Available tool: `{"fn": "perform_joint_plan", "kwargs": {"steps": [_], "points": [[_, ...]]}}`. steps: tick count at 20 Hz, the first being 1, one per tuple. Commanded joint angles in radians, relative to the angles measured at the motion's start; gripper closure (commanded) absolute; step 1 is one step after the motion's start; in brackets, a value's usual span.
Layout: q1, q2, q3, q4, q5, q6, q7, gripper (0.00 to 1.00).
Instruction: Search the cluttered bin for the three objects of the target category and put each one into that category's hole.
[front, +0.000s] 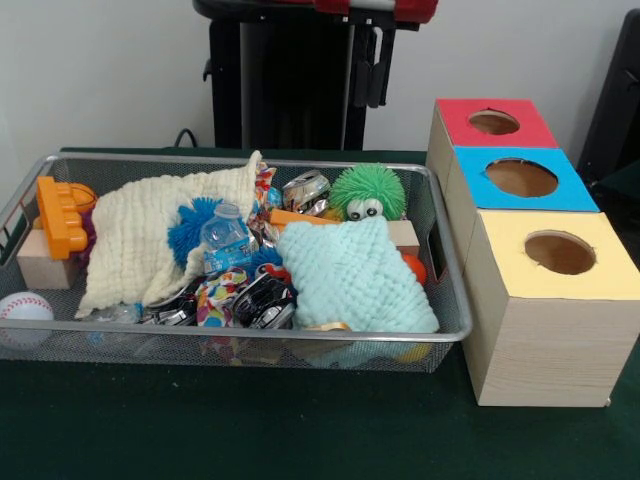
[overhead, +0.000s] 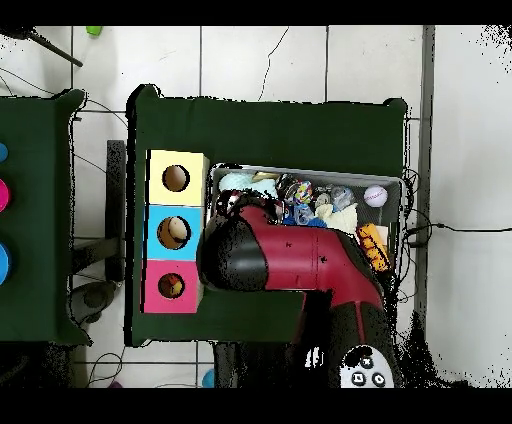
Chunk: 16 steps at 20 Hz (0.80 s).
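The silver wire-mesh bin (front: 250, 335) is full of clutter: a cream cloth (front: 140, 240), a mint knitted cloth (front: 350, 275), a green fuzzy toy with eyes (front: 368, 192), a blue spiky ball (front: 190, 228), a small water bottle (front: 225, 240) and crushed drink cans. The round hole (front: 494, 122) is in the red-faced box, farthest back on the right. It also shows in the overhead view (overhead: 174, 288). My gripper (front: 372, 65) hangs high at the top edge, well above the bin. In the overhead view the red arm (overhead: 290, 260) covers much of the bin (overhead: 400, 200) and hides the gripper.
A blue-faced box (front: 521, 177) and a yellow-faced box (front: 560, 252) stand in a row in front of the red one. An orange brick (front: 60, 215), a wooden block (front: 45, 265) and a baseball (front: 25, 310) lie at the bin's left end. The black pedestal (front: 285, 90) stands behind.
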Motion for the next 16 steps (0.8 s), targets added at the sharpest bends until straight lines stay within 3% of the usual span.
{"fn": "perform_joint_plan", "kwargs": {"steps": [1,6,11,16], "points": [[-0.039,0.071,0.089,-0.044,-0.081,-0.039,-0.052,1.0],[-0.046,0.11,0.079,-0.059,-0.112,-0.079,-0.03,1.0],[-0.03,0.178,0.054,-0.185,-0.112,0.018,-0.021,1.0],[-0.028,0.24,0.059,-0.245,-0.125,-0.046,-0.003,1.0]]}}
